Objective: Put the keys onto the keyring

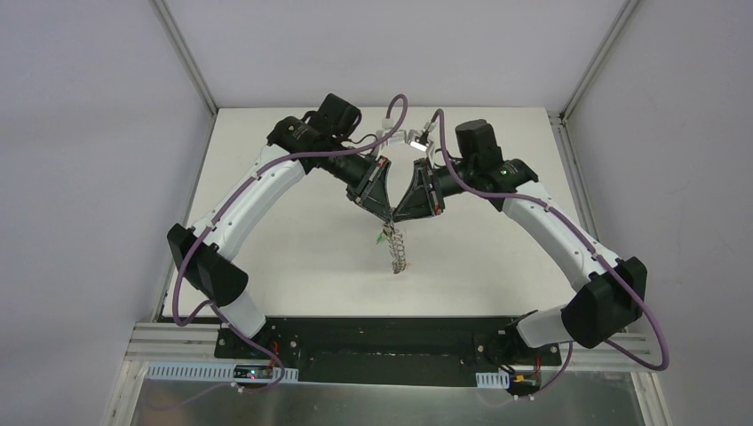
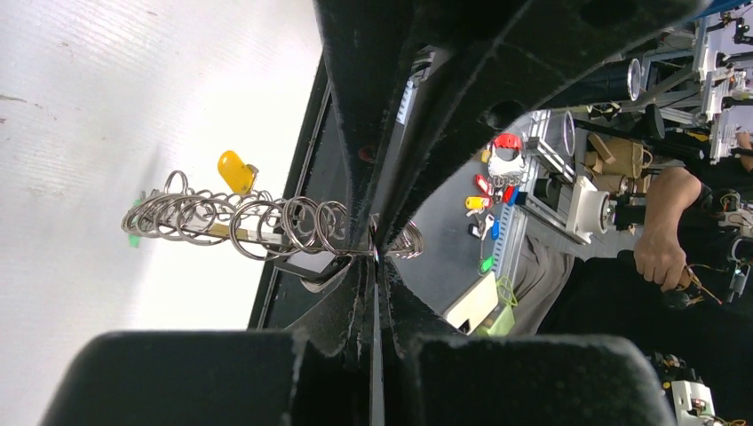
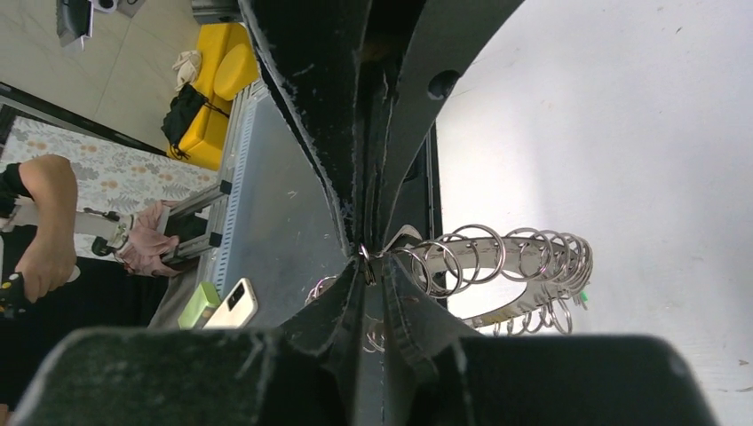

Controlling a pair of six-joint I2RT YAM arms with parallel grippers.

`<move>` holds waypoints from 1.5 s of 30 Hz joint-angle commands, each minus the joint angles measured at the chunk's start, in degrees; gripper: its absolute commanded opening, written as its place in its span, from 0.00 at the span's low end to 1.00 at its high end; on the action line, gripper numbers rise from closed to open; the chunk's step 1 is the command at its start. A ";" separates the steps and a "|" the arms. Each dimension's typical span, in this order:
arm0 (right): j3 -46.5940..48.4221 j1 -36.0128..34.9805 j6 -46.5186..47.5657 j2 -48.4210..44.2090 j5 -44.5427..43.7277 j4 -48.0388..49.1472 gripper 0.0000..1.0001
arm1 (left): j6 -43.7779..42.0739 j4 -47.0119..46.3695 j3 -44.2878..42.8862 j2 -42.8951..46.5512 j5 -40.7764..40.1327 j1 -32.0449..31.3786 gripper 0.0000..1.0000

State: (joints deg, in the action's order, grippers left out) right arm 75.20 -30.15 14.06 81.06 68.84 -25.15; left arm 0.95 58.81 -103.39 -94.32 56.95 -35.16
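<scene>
Here, keyring (image 1: 400, 250) dangling beneath left gripper (image 1: 386, 216), right gripper (image 1: 397, 216), both pinching it

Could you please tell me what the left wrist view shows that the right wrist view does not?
Only the left wrist view shows a tiny key with a yellow-orange plastic head, at the edge of the wire rings. Only the right wrist view shows a yellow and black seat-like object off the table. Both show the floppy grey metal keyring stretched above the white table, with the left gripper and the right gripper pinching it at nearly the same spot.
</scene>
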 commanded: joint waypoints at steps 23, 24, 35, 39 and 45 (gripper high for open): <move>4.30 3.27 -21.95 2.98 0.62 18.89 0.00 | 17.53 -38.69 15.63 16.08 -3.80 7.25 0.38; 4.27 3.51 -22.87 3.00 0.41 19.85 0.00 | 18.45 -39.73 16.20 16.36 -3.77 7.59 0.39; 5.88 4.10 -34.02 4.80 -0.27 31.09 0.00 | 33.64 -58.41 24.19 17.64 -2.94 11.02 0.46; 2.87 5.30 -41.22 4.78 -0.40 39.26 0.00 | 35.83 -63.23 26.86 18.47 -1.34 11.16 0.44; 0.07 6.59 -49.17 4.58 -0.15 49.09 0.00 | 38.01 -66.18 30.06 19.86 -0.03 11.42 0.41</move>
State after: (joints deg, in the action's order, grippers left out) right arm 75.92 -24.25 -27.24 86.65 67.94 12.58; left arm 35.75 -0.93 -74.35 -77.36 54.33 -24.16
